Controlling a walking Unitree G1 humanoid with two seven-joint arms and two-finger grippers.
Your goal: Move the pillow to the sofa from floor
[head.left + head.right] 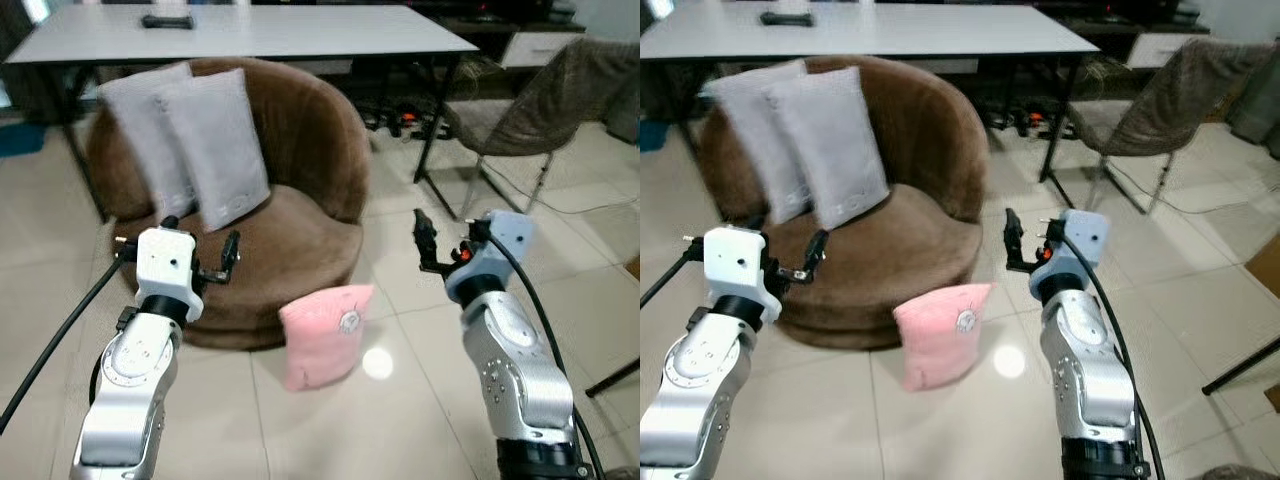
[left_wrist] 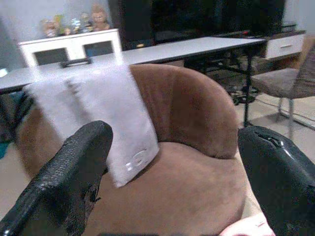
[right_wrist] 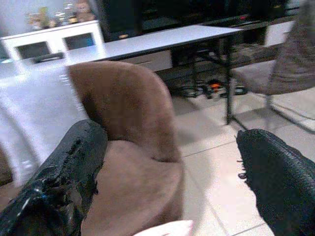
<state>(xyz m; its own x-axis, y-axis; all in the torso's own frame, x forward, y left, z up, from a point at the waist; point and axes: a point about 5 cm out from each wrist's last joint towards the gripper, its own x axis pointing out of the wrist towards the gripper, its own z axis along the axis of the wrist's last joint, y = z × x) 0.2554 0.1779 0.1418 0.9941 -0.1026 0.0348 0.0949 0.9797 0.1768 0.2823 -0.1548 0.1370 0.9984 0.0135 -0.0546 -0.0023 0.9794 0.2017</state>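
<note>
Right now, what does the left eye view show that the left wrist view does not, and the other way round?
Left eye view alone: the whole pink pillow standing on the tiled floor against the brown sofa, both grippers, left and right, raised and empty.

Left wrist view alone: a white cabinet with figurines on top, behind the table.

Both: sofa, two grey cushions, white table, grey chair.

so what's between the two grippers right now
In the left eye view, the pink pillow stands on the floor tiles between the left gripper and right gripper, lower down, leaning against the brown sofa.
</note>
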